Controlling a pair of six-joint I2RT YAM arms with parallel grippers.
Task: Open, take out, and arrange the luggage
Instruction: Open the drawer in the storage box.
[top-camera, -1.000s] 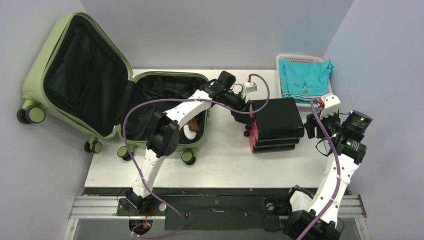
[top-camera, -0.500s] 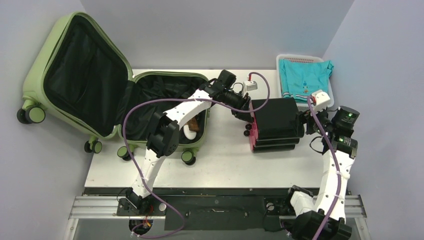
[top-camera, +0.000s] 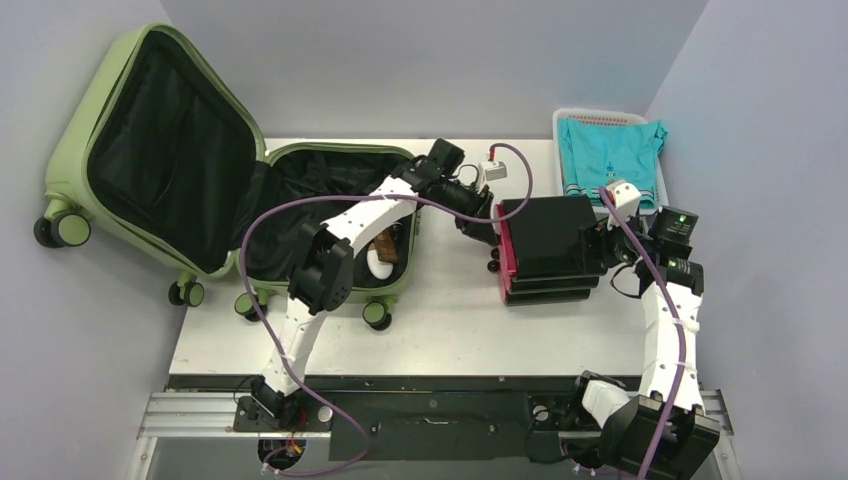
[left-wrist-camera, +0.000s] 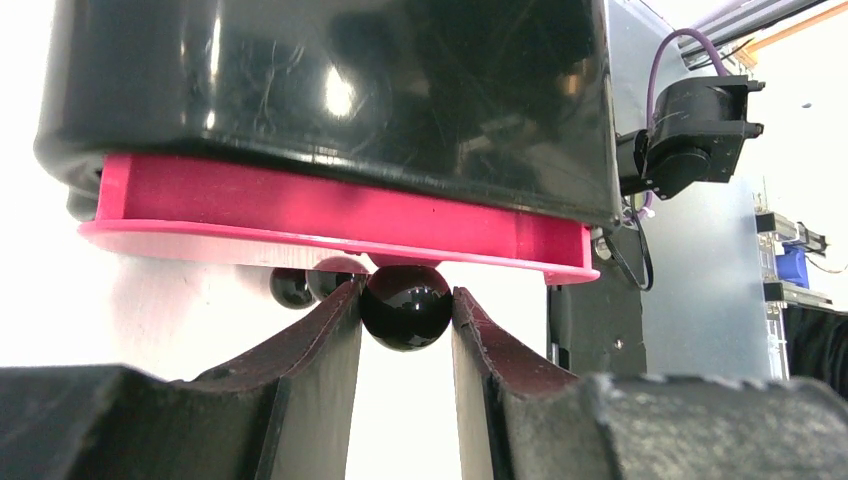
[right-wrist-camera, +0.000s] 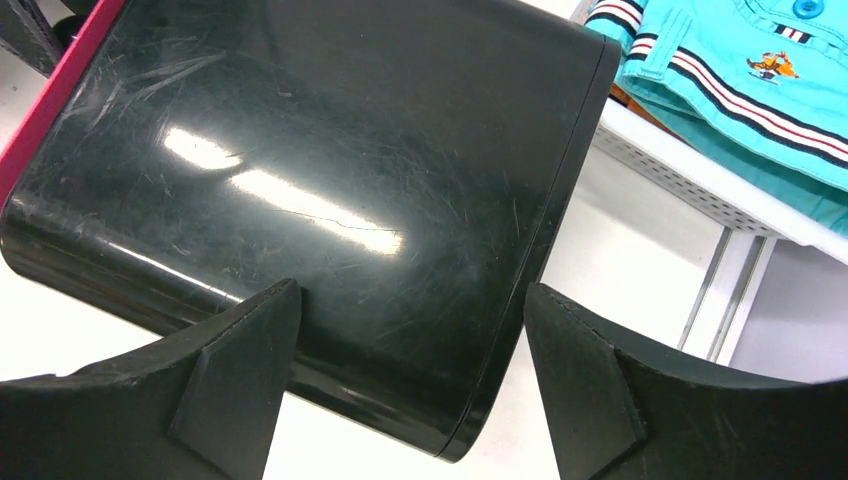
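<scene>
Where the camera looks down from above, the luggage (top-camera: 150, 150) lies open at the left end of the table (top-camera: 440, 325). Its base rests on the table, its lid stands tilted up beyond the table's left edge, and black lining shows in both halves. A white thing (top-camera: 379, 263) lies in the base. A black case (top-camera: 555, 240) lies right of the middle, well apart from the luggage, its pink side turned left. Behind it, in the far right corner, a white basket (top-camera: 572, 120) holds a teal shirt (top-camera: 610, 160). The left pincer (top-camera: 490, 232) sits at the case's pink side and the right pincer (top-camera: 603, 245) at its opposite end.

From the left wrist, the left pincer is nearly closed, its two fingers pressed on either side of a round black knob on the pink side. Two more knobs show behind it.

From the right wrist, the right pincer is spread wide and holds nothing. A glossy, scratched corner of the case lies between and below its fingers. Whether they touch the case I cannot tell. The basket and shirt show at the upper right.
</scene>
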